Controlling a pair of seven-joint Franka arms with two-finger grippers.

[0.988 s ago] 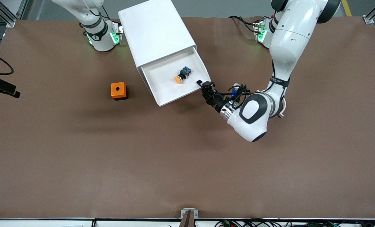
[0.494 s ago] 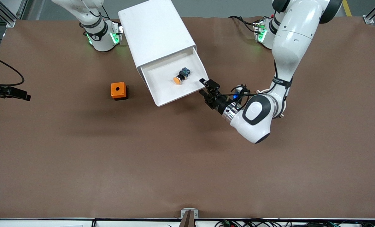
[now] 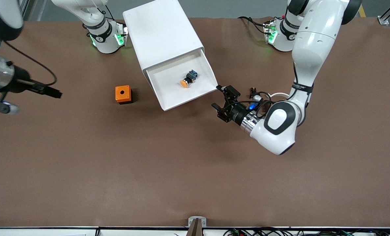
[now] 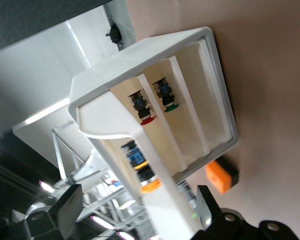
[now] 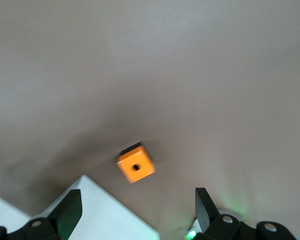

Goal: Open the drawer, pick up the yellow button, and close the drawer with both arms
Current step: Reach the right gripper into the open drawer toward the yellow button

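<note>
The drawer point(image 3: 168, 104) stands pulled out of the white cabinet point(image 3: 162, 32). The button point(image 3: 185, 80) lies in it on its side, orange cap toward the front camera. My left gripper point(image 3: 223, 99) is open and high over the table just off the drawer's front corner at the left arm's end, touching nothing. In the left wrist view the drawer front point(image 4: 165, 210) runs between the open fingers point(image 4: 204, 209), with the button's orange cap point(image 4: 150, 186) beside it. My right gripper point(image 3: 55, 94) is open and empty over the table at the right arm's end. The right wrist view shows its fingers point(image 5: 204, 207) wide apart.
An orange cube with a hole point(image 3: 123, 94) sits on the brown table between the right gripper and the drawer, also in the right wrist view as the orange cube point(image 5: 135, 167). Lower drawers hold a red-capped button point(image 4: 146, 119) and a green-capped button point(image 4: 171, 104).
The left gripper has opened, let go of the drawer's front corner and backed away from it. The right arm has swung in over the table toward the orange cube. The drawer stays out.
</note>
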